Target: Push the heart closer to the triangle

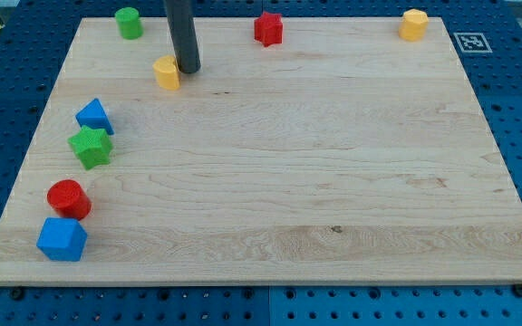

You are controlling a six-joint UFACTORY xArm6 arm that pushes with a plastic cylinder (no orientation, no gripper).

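A yellow heart block (166, 71) lies near the board's top left. My tip (188, 68) stands just to its right, touching or nearly touching it. A blue triangle block (93, 116) lies lower and further to the view's left, near the board's left edge. The rod rises from the tip out of the view's top.
A green star (91, 147) sits just below the triangle. A red cylinder (68, 199) and a blue cube (62, 239) lie at the bottom left. A green cylinder (129, 23), a red star (267, 29) and a yellow hexagon block (413, 24) line the top edge.
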